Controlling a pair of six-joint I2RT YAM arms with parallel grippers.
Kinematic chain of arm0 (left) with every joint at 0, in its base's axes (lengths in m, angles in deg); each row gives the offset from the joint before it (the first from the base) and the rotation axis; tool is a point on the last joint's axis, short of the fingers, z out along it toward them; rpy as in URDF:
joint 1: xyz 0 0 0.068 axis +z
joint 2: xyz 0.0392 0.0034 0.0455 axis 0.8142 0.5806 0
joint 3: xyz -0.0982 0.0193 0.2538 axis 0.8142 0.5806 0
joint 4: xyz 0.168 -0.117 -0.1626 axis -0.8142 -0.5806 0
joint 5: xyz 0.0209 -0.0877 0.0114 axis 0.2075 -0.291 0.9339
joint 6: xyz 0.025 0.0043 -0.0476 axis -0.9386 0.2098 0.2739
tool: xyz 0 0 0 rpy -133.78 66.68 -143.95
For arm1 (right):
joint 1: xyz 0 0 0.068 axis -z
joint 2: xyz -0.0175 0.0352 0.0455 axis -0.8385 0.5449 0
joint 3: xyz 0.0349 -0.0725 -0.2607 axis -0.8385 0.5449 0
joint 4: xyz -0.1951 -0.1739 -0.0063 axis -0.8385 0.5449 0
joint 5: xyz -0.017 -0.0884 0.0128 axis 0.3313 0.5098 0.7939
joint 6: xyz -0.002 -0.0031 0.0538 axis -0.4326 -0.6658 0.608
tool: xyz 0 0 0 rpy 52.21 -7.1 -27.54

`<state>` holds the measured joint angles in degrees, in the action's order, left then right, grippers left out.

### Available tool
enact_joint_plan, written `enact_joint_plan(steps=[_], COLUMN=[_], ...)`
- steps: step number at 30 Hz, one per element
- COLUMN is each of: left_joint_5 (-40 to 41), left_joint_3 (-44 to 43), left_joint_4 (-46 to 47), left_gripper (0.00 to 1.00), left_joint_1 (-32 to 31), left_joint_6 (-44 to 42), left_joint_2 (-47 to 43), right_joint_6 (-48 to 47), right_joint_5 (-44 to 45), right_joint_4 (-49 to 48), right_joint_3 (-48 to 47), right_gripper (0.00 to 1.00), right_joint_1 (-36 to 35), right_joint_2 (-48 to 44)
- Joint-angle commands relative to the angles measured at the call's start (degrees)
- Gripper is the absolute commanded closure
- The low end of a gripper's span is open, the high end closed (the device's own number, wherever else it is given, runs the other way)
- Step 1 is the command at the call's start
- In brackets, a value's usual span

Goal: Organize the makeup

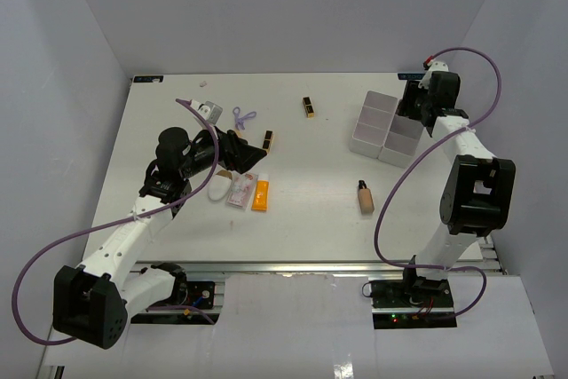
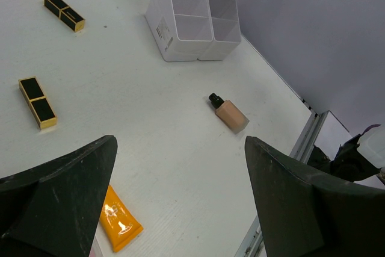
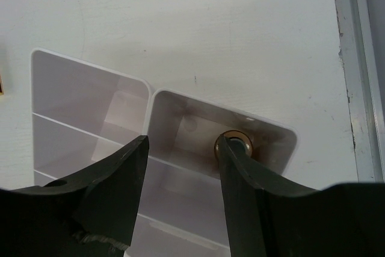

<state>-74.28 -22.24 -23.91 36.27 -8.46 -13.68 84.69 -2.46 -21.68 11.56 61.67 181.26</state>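
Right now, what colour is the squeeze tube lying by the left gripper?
The squeeze tube is bright orange; the left wrist view shows it best.

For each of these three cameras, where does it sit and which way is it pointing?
Top external: above and behind the bases, looking down on the table; both arms show, with left gripper and right gripper.
Left wrist: on the left arm, facing across the table toward the white tray; its wide-open fingers fill the bottom corners.
Right wrist: on the right arm, facing obliquely down into the tray; its parted fingers fill the bottom.
Shared: all three see the tray; top and left wrist both see the beige bottle.
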Motion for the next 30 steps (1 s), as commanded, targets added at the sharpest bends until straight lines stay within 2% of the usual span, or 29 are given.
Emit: enact_joint_plan(steps=[1,4,8,12,14,16,20,22,24,26,30], left_joint_5=[0.2,0.0,-0.4,-0.9,-1.1,-1.7,-2.1,-2.1,-2.2,-2.0,-1.0], left_joint_3=[-0.4,-0.4,-0.4,-0.5,-0.4,-0.5,-0.4,-0.4,-0.4,-0.3,-0.3], left_joint_4=[0.1,0.1,0.1,0.3,0.4,0.6,0.8,0.8,0.9,0.8,0.3], left_gripper=[0.02,0.02,0.02,0.02,0.02,0.02,0.02,0.02,0.02,0.02,0.02], left_joint_1=[-0.2,-0.2,-0.2,-0.2,-0.2,-0.2,-0.2,-0.2,-0.2,-0.2,-0.2], left_joint_6=[-0.8,-0.9,-0.9,-0.7,-0.5,-0.2,0.1,0.1,0.2,0.1,-0.5], left_joint_2=[-0.3,-0.3,-0.3,-0.7,-0.7,-0.8,-0.7,-0.7,-0.6,-0.4,-0.2], right_joint_6=[-0.2,-1.5,-8.1,-17.9,-22.4,-25.8,-27.5,-25.2,-22.8,-19.7,-13.4], right_joint_5=[-1.2,-3.3,-11.9,-25.7,-31.7,-31.2,-21.8,-15.0,-11.5,-11.2,-9.3], right_joint_4=[-1.3,-0.8,1.9,9.9,17.3,24.1,32.0,34.0,36.6,37.9,38.7], right_joint_3=[-2.6,-2.1,-0.1,3.6,6.1,8.6,13.4,15.0,15.0,14.3,12.8], right_gripper=[0.43,0.43,0.40,0.37,0.36,0.35,0.32,0.22,0.20,0.15,0.13], right_joint_1=[-0.2,-0.1,-0.1,-0.5,-1.5,-4.2,-14.0,-18.5,-20.5,-21.5,-23.0], right_joint_2=[-1.3,-4.1,-9.9,-17.6,-20.1,-21.4,-23.4,-23.3,-22.0,-20.2,-16.1])
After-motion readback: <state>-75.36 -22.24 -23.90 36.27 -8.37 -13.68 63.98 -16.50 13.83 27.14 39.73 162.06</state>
